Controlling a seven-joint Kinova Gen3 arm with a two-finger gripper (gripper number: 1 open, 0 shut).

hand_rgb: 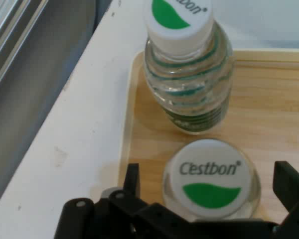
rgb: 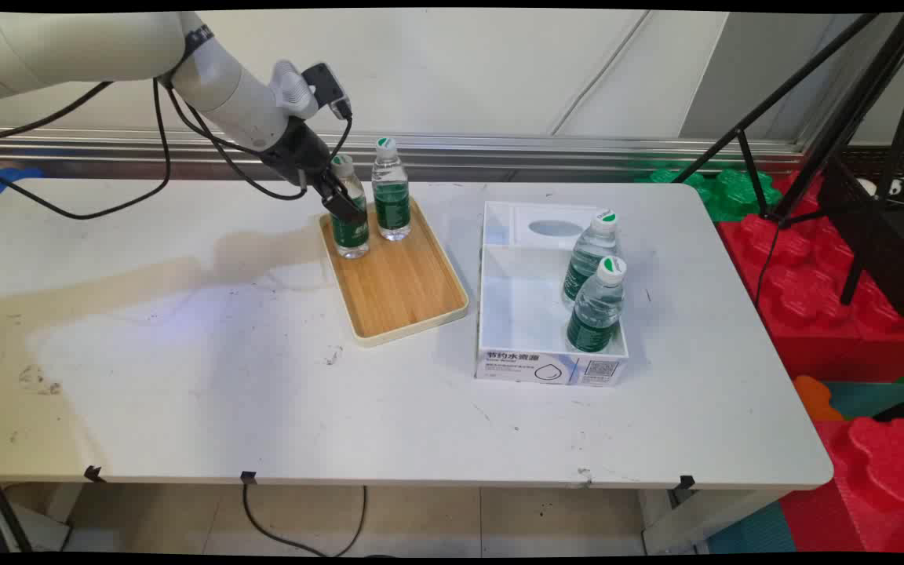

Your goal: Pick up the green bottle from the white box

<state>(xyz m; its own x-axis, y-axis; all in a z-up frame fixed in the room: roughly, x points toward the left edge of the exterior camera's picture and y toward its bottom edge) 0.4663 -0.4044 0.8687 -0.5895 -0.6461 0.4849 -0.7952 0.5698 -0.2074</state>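
Pincer (hand_rgb: 209, 191) of mine stands wide, one finger on each side of the near water bottle (rgb: 351, 212), whose white and green cap (hand_rgb: 210, 178) sits between them; I see no contact with either finger, so the bottle is straddled, not gripped. That bottle stands upright at the far left corner of the wooden tray (rgb: 405, 290), close against the tray's raised rim. A second bottle (rgb: 391, 191) stands upright just beside it on the same tray and crowds one side of my approach. The tray rests on the white counter (rgb: 224, 377). Well apart to the right, an open white box (rgb: 526, 314) holds two more bottles, the farther (rgb: 590, 255) and the nearer (rgb: 596, 306), both upright and clear of my arm.
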